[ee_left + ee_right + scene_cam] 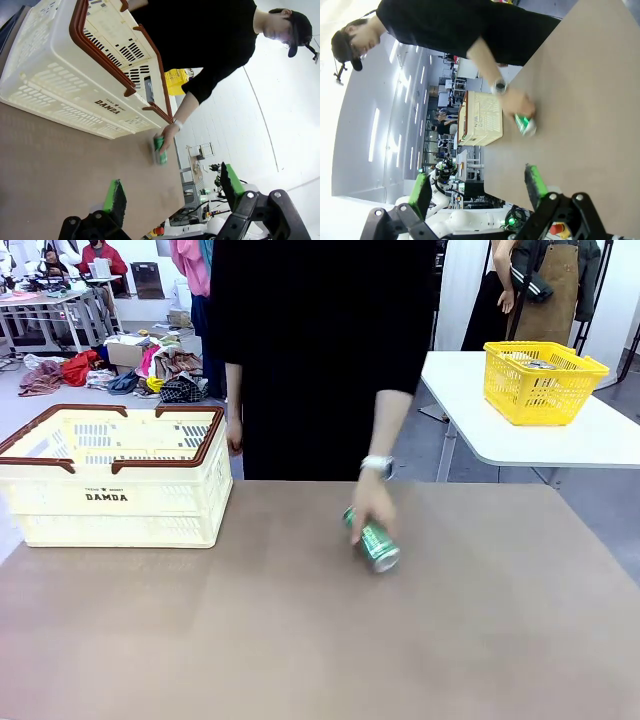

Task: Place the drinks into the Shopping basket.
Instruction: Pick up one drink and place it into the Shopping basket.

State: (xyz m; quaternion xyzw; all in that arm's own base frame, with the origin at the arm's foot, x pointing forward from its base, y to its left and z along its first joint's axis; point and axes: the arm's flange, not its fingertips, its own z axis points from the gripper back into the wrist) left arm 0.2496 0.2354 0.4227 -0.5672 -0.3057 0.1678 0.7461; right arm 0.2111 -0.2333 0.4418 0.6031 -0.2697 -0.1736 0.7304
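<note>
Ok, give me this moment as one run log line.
green can: person's hand on it, middle of table | Shopping basket: table's left, apart from can | left gripper: open, empty | right gripper: open, empty

hand (371, 504) covers can (381, 546), tabletop (300, 640) (nearside) free

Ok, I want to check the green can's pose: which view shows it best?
Front view: the green can, under the person's hand on the table, looks largest. Both wrist views show it smaller, farther off.
</note>
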